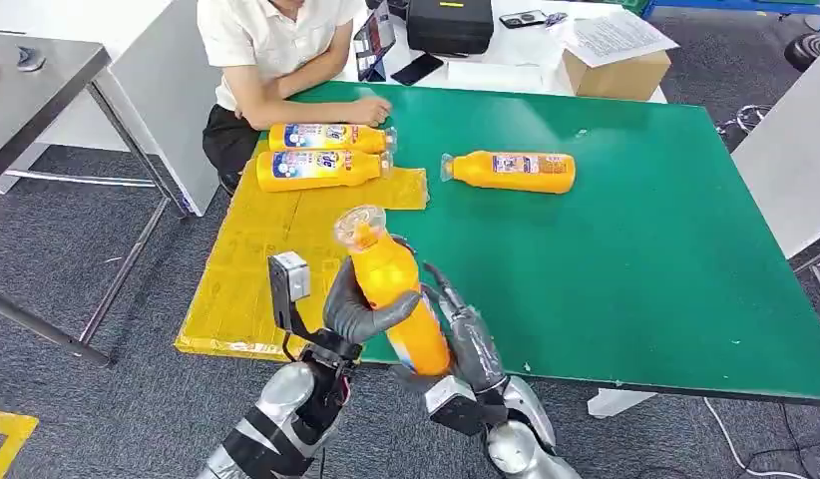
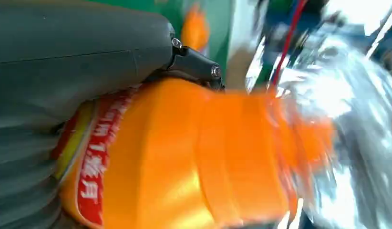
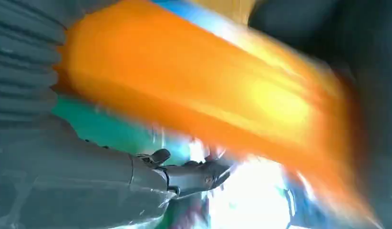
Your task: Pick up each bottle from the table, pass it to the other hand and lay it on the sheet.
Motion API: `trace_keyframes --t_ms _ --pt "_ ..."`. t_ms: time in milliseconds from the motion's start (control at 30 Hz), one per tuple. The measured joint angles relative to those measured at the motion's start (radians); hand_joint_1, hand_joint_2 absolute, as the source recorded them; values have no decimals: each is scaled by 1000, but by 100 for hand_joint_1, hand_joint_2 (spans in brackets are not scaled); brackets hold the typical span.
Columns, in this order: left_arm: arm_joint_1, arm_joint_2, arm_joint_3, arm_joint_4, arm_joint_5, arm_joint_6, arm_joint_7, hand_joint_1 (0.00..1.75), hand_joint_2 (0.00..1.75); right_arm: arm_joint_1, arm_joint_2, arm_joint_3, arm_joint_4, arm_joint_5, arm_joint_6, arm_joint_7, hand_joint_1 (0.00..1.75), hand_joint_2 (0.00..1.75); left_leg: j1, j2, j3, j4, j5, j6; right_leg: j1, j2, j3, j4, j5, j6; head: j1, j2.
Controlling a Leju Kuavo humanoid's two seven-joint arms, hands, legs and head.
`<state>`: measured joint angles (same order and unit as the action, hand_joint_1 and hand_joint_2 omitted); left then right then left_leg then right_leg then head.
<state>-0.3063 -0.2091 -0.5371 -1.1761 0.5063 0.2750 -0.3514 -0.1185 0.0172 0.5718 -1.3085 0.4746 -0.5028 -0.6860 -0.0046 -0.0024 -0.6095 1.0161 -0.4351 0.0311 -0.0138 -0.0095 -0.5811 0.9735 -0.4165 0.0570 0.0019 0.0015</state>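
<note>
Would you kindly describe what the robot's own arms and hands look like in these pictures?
Both arms are glossy silver with black joints. The left hand has a thick grey thumb, a grey ribbed cover and a small grey box on a black wrist bracket. The right hand has darker grey fingers and a similar box at its wrist.

1. The head view is bright and evenly lit, with sharp detail across the green table (image 1: 635,249) and the yellow sheet (image 1: 256,269).
2. Shadows are soft and short; the lying bottles barely cast any.
3. The grey floor reads a little darker towards the picture's edges.
4. The left wrist view is heavily smeared with motion blur; the orange bottle (image 2: 194,162) melts into white glare behind it.
5. The right wrist view is blurred too, with a blown-out white patch beneath the bottle.
</note>
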Motion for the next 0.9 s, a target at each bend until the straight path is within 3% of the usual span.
trace_keyframes --t_ms 100,233,333,400,433,533,667,900 --pt "-7 23 31 2 -226 191 -50 175 175 36 31 -33 -71 104 -175 -11 0 0 0 5 1 0 0 0 0 3 -3 0 0 0 -3 0" --pt "-34 47 43 10 -682 346 -6 175 175 90 106 -191 -224 262 -188 -12 0 0 0 -1 -3 0 2 -1 0 -2 -5 3 0 -1 -2 0" --pt "-54 60 81 32 -950 149 76 175 175 95 189 -389 -377 204 -193 -12 0 0 0 -1 -2 0 2 -1 0 -2 -4 2 0 -1 -2 0" --pt "-50 60 121 37 -868 -26 59 175 175 106 208 -467 -426 161 -198 -11 0 0 -1 -1 -3 0 2 -1 -1 -2 -4 2 0 -1 0 0" --pt "-48 60 134 39 -756 -45 52 175 175 114 211 -502 -454 156 -199 -11 0 0 -1 0 -3 0 2 -1 -1 -2 -5 2 0 0 -1 0" --pt "-70 61 139 44 -601 51 56 175 175 125 237 -547 -501 165 -199 -11 0 0 -1 1 -3 0 2 -1 -1 -1 -6 2 1 0 -1 0" --pt "-118 75 109 85 -973 143 156 175 175 126 255 -581 -531 171 -199 -11 0 0 -1 -1 -3 0 2 -1 0 -2 -6 3 0 0 -1 0" --pt "-229 90 33 253 -1272 30 347 175 175 127 264 -599 -543 138 -199 -11 0 0 -1 1 -3 0 2 -1 0 -1 -6 3 0 0 -2 0"
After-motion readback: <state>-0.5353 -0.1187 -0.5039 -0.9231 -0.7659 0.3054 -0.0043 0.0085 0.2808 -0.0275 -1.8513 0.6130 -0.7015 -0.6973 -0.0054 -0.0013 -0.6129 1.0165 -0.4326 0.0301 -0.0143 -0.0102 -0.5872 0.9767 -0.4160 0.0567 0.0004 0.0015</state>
